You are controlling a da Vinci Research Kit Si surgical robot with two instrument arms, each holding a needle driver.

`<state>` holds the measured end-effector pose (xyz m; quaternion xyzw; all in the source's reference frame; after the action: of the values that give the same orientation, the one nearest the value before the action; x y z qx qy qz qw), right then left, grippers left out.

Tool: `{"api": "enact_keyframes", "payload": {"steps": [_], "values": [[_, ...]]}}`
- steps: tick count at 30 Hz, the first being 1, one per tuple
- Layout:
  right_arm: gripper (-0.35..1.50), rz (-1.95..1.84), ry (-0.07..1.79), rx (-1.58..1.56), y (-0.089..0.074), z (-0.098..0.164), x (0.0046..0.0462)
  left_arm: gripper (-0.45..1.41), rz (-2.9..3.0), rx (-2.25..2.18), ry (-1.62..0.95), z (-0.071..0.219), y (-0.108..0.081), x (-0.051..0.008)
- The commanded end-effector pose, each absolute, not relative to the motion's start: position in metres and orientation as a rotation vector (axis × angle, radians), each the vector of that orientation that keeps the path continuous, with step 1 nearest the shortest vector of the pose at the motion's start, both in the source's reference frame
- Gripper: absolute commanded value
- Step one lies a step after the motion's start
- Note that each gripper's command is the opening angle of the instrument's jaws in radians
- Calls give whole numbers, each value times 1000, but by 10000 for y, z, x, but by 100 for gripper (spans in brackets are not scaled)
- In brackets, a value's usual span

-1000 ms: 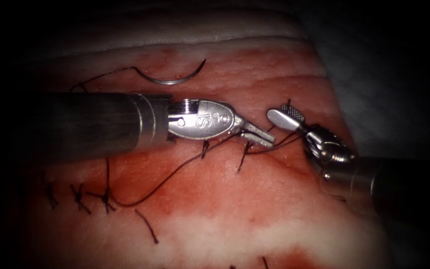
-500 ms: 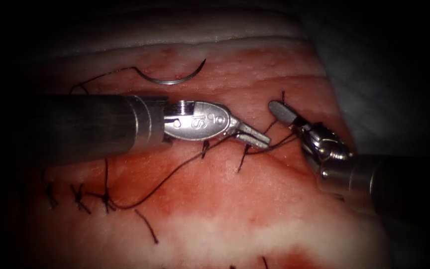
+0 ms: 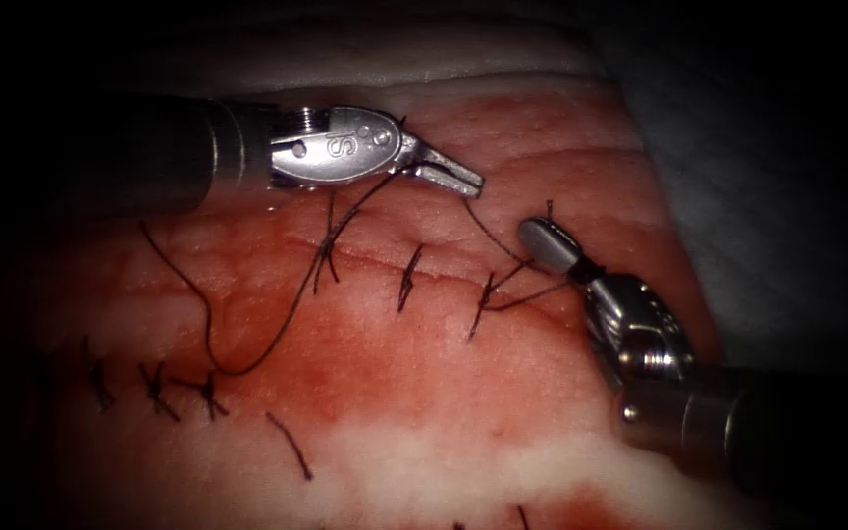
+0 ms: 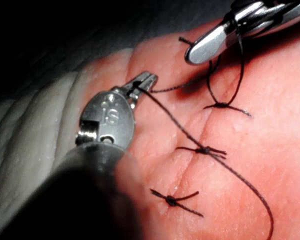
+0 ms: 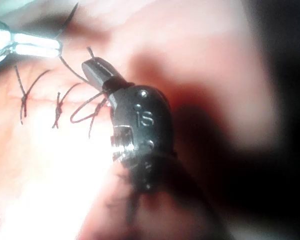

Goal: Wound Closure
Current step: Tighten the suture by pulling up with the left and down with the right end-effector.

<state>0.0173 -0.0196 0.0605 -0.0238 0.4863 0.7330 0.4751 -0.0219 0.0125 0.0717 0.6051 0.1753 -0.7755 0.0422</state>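
Pink glistening tissue below, we see L tool clenching thin dark thread, R tool probably clamped on it too.

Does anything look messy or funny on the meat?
Nothing looks broken. Red fluid stains the pink tissue below the stitched cut, and one loose cut end of dark thread lies there, tied to nothing.

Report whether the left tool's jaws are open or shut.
Shut: the left tool grips the thread at its tips, with no gap between the jaws in the left wrist view.
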Motion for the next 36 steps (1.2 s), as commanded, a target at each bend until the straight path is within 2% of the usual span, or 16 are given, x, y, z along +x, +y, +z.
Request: {"api": "enact_keyframes", "payload": {"steps": [1, 18, 36], "values": [[-35, 1783, 1172, -39, -204, 605, 185, -45, -2377, 1859, 536, 725, 139, -227], [-35, 1646, 1109, 8, -250, 576, 205, -45, -2518, 1886, 521, 797, 263, -269], [-35, 1544, 1116, -26, -260, 583, 228, -45, -2591, 1918, 427, 893, 310, -276]]}}
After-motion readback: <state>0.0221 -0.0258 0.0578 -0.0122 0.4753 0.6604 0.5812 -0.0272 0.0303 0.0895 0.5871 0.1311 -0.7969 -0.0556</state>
